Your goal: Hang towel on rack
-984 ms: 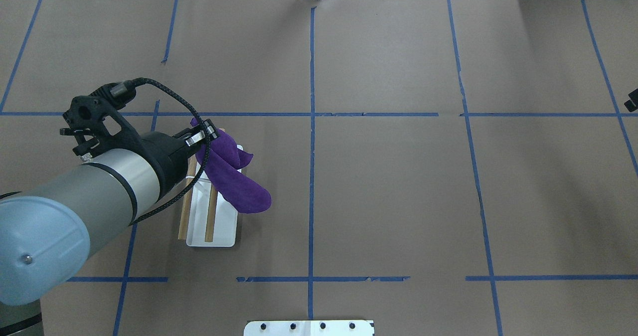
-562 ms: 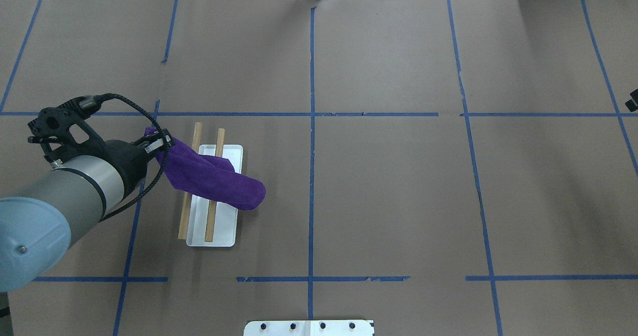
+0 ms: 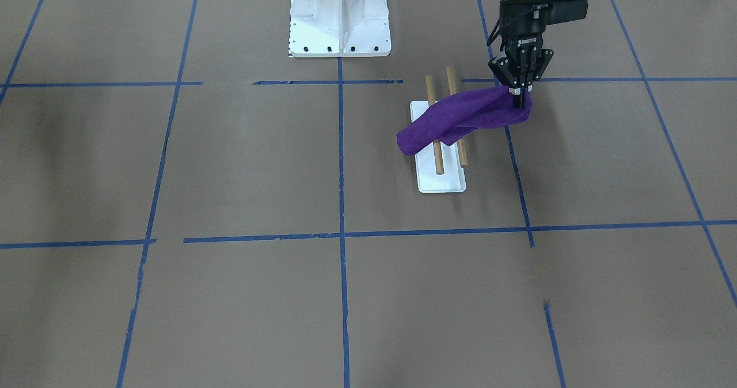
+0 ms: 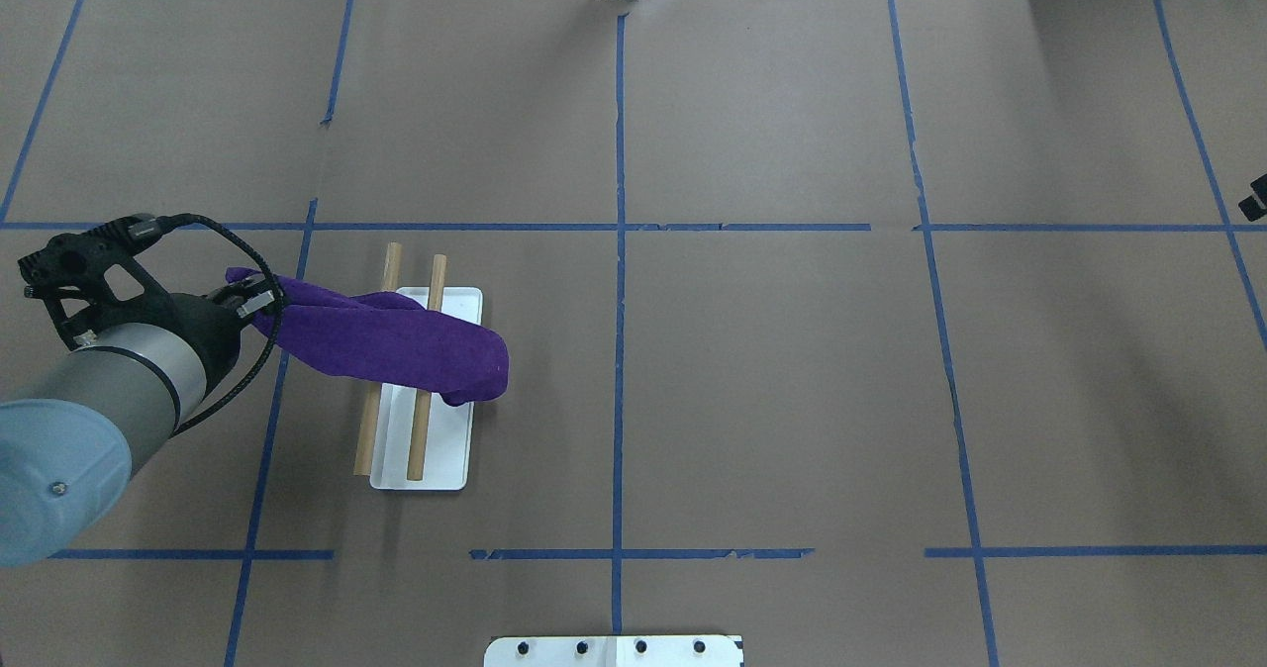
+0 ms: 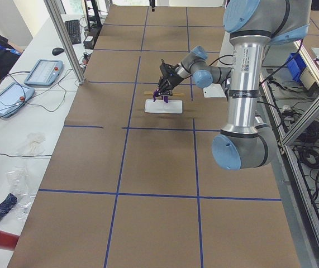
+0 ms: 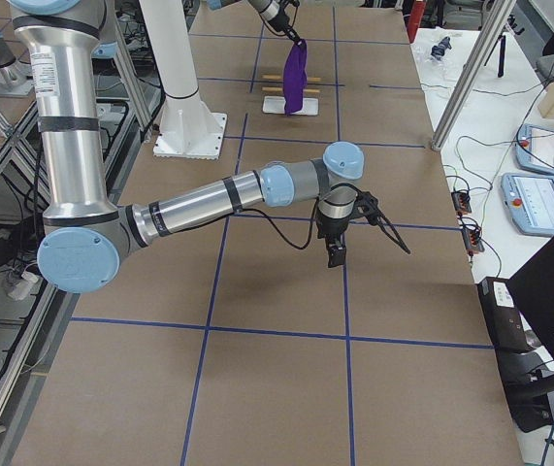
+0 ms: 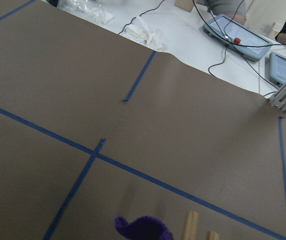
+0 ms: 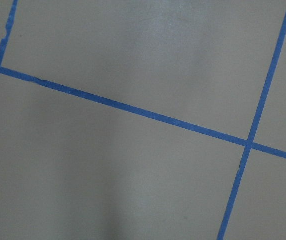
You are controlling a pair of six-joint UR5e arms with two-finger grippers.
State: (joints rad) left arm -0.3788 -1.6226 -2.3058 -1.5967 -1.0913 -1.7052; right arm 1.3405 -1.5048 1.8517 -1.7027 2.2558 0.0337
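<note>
Left gripper [image 3: 520,95] just beside the rack [image 3: 441,179], on the robot's left of it, jaws pinched narrow on one end of the towel [image 3: 460,118]. From that held end, purple cloth stretched slantwise across both wooden rods [image 4: 392,261] of the rack and resting on top of them. Free end folded over and drooping past the rod farther from the gripper, above the edge of the rack's white base. Held end higher than the rods. Rod ends bare on either side of the cloth.

Right gripper [image 6: 336,254] well apart from the rack, raised over brown paper [image 8: 132,180] and blue tape lines [image 8: 148,116]. Cannot tell whether its jaws are wide or narrow.

White bolted pedestal [image 3: 339,16] near the rack, toward the robot's base.
</note>
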